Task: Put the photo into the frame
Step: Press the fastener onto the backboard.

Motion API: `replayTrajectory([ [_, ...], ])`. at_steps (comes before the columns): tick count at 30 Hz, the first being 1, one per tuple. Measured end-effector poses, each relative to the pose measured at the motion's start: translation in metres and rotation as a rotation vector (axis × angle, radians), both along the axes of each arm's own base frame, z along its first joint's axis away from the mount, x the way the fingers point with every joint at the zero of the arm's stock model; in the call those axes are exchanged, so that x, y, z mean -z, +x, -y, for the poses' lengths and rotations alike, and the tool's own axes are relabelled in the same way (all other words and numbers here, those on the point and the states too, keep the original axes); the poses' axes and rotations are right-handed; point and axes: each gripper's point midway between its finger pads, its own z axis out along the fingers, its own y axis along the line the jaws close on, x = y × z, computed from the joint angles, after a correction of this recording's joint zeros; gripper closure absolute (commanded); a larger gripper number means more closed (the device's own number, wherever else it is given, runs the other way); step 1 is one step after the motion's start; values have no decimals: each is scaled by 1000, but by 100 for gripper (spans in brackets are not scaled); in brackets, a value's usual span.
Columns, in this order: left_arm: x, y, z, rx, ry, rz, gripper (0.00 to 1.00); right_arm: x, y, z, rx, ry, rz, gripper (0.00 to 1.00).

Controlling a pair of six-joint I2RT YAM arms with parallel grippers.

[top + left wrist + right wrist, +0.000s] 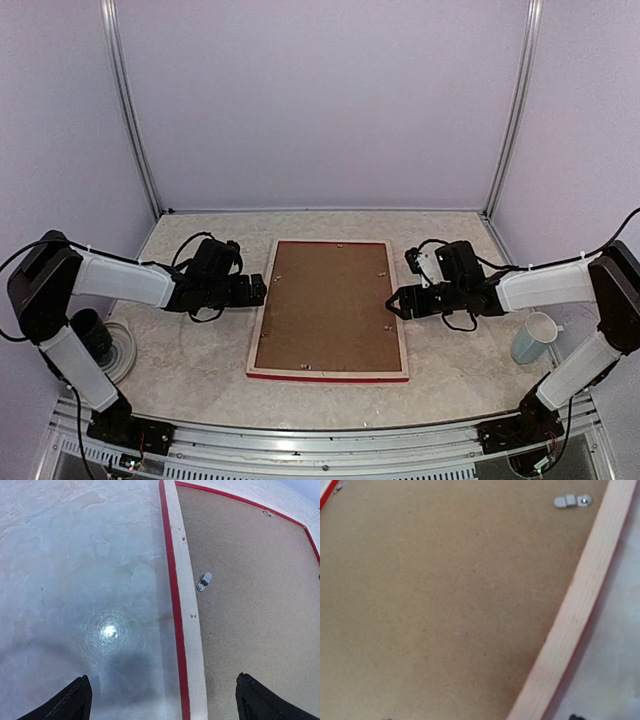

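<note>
The frame (258, 335) lies face down in the middle of the table, pale wood back up and red along its edges. A brown backing board (325, 305) fills it, with small metal clips (204, 581) at the rim. The photo is hidden. My left gripper (258, 290) is open at the frame's left rail (185, 595), one finger over the table and the other over the board (250, 580). My right gripper (393, 303) is open at the right rail (580, 605). Only a dark fingertip (575, 717) shows at the bottom of the right wrist view.
A pale mug (533, 337) stands at the right, near the right arm's elbow. A dark cup (92, 335) sits on a white plate (125, 350) at the left. Grey walls close in the table on three sides.
</note>
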Motion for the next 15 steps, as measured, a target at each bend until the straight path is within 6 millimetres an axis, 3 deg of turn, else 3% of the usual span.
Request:
replayTrajectory([
  [6,-2,7,15,52,-75,44,7,-4,2,1,9,-54,-6,25],
  [15,27,4,22,96,-67,-8,25,7,-12,-3,-8,-133,-43,26],
])
